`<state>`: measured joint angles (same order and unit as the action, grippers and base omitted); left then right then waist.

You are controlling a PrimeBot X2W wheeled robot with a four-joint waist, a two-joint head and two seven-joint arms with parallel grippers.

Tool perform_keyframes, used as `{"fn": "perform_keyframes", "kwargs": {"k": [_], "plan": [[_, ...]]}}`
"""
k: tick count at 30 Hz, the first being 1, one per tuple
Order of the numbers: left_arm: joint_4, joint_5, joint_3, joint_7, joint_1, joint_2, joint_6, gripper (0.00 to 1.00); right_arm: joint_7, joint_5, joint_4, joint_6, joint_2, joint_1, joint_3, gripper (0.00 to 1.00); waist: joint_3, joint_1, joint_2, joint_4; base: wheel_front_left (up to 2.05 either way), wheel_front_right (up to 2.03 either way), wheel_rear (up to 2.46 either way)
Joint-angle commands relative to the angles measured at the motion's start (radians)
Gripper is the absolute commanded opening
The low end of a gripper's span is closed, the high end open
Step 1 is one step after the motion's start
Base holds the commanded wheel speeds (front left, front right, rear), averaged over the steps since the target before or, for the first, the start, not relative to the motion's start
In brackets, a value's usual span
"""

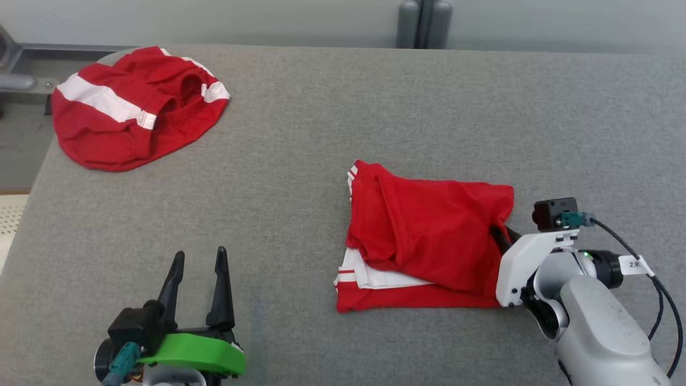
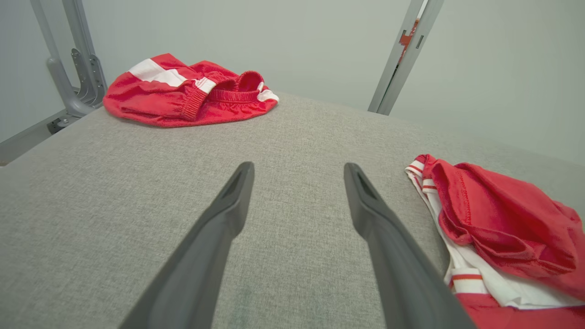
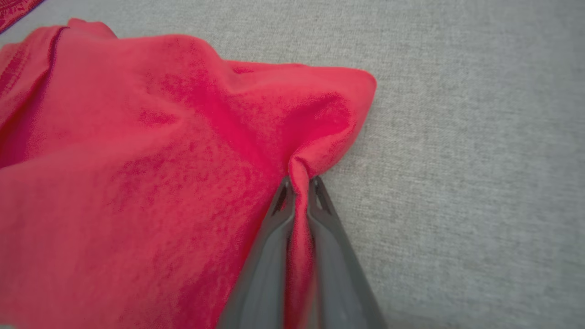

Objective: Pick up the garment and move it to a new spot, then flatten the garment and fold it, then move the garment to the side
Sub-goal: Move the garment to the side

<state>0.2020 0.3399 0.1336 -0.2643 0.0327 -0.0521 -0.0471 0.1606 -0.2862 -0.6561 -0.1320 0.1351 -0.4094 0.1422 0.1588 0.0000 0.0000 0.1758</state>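
Right, the garment (image 1: 429,236) lies right of centre in the head view, a red folded bundle with white trim peeking out along its left and lower edges, flat on the grey table (image 1: 300,161). At the bundle's right edge, the right gripper (image 3: 299,183). The head view gives just a sliver of dark finger going under the cloth, with the white wrist behind it at lower right. The right wrist view settles it: both dark fingers are pressed together on a pinched ridge of red fabric, a corner of cloth puckers up just beyond the tips, and bare table runs off to the right of the frame. Down at lower left of the head view, the left gripper (image 1: 200,252) has its fingers spread wide over bare table, well apart from the garment. The left wrist view adds detail: an elastic waistband on the shorts (image 2: 192,96) heaped at upper left near the table's far edge, and the garment's stitched hem and striped trim at that frame's right edge
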Motion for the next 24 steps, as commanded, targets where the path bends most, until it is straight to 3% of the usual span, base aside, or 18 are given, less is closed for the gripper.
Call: {"fn": "perform_keyframes", "kwargs": {"k": [1,8,17,24], "plan": [[-0.006,-0.016,-0.003,0.0,0.019,0.0,-0.002,1.0,-0.021,0.001,-0.006,0.003,0.019,-0.023,-0.003,0.0,0.016,0.0,0.0,-0.043,0.0,0.0,0.0],[-0.03,-0.035,-0.016,0.0,0.035,0.0,-0.006,1.0,-0.08,0.012,0.006,0.002,0.044,-0.09,-0.004,0.0,0.047,0.0,0.0,-0.193,0.0,0.0,0.0],[-0.031,-0.072,0.001,0.0,0.076,-0.018,-0.017,1.0,-0.137,0.019,0.026,0.002,0.069,-0.124,-0.075,0.0,0.106,0.0,0.0,-0.411,0.0,0.0,0.0],[-0.023,-0.084,0.021,0.008,0.111,-0.036,-0.022,1.0,-0.169,0.018,0.026,0.002,0.054,-0.126,-0.114,0.0,0.14,0.0,0.0,-0.492,0.0,0.0,0.0]]}}
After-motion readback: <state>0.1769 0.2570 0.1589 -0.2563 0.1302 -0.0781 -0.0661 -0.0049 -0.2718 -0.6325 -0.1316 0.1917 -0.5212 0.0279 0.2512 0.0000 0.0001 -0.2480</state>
